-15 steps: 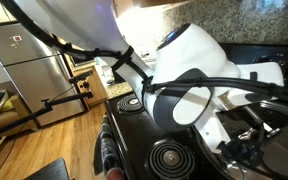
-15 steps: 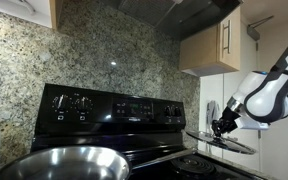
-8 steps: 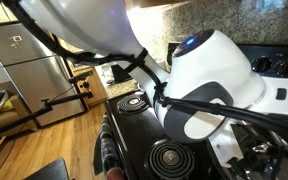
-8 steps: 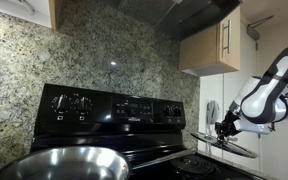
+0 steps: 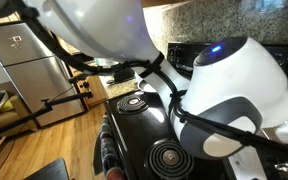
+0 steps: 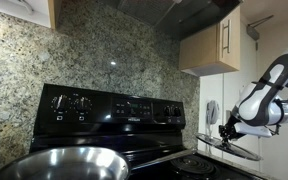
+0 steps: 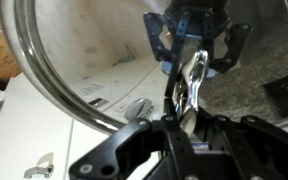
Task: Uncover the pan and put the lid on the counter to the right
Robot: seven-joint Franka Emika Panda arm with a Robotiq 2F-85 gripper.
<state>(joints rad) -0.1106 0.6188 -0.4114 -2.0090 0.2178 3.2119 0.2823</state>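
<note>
Glass lid [image 6: 239, 151] clamped by end effector [image 6: 226, 133].

A domestic kitchen is being indicated. A black electric range [image 6: 114, 105] with coil burners [image 5: 169, 157] is being shown against a granite backsplash [image 6: 104, 45]. Wall cabinets [image 6: 209, 45] and a stainless refrigerator [image 5: 24, 55] are also being observed.

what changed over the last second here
The gripper, still shut on the lid, carried it further right and slightly lower in an exterior view, out past the edge of the black stove. Nothing was let go. The stove stayed as it was.
</note>
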